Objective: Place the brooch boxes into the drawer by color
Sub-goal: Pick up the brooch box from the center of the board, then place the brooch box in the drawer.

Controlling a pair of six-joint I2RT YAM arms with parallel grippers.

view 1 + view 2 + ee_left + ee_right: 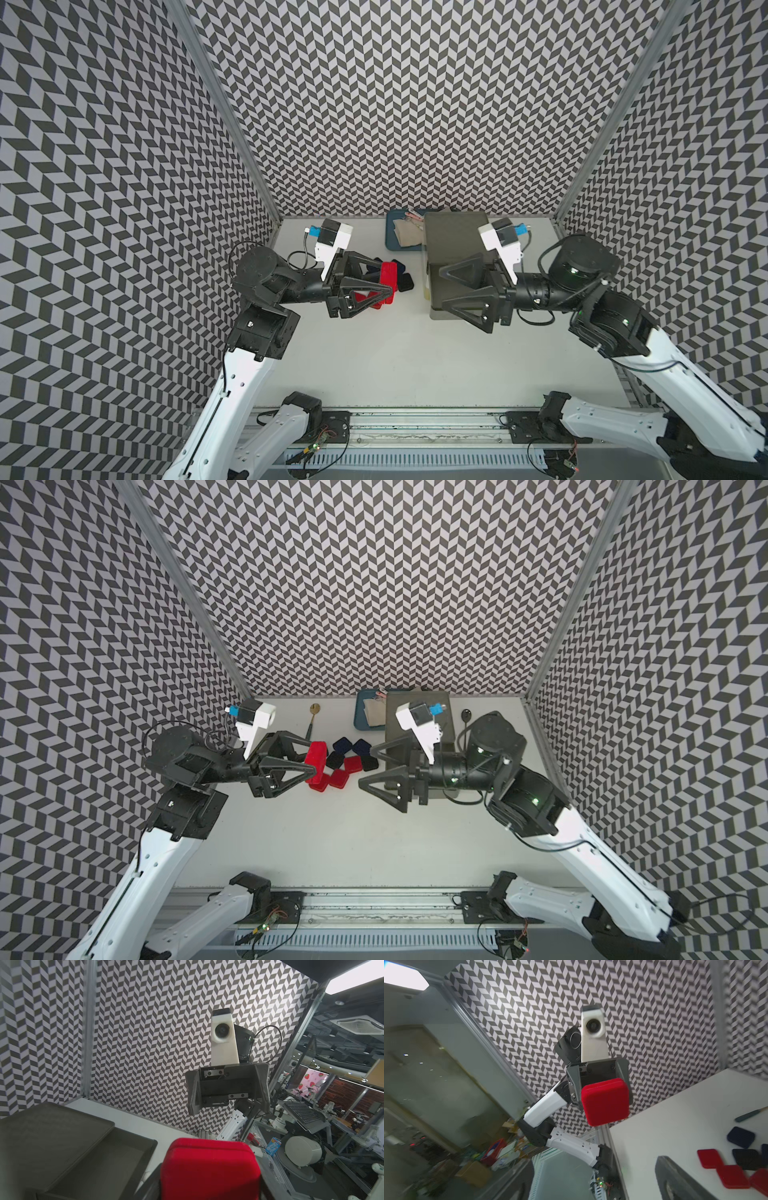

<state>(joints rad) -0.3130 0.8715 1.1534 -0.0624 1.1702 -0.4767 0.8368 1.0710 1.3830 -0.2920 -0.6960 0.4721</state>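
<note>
left hand point(309, 764) tight around a red box point(318, 754) above the tabletop point(332, 833), right hand point(365, 769) wide and empty near the drawer point(453, 237)

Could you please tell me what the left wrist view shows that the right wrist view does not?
Only the left wrist view shows the drawer chest, its grey top drawer pulled out, and the open right hand. Only the right wrist view shows a loose red box, black box and navy box lying on the table. Both show the held red brooch box in the left hand, and the chevron wall.
</note>
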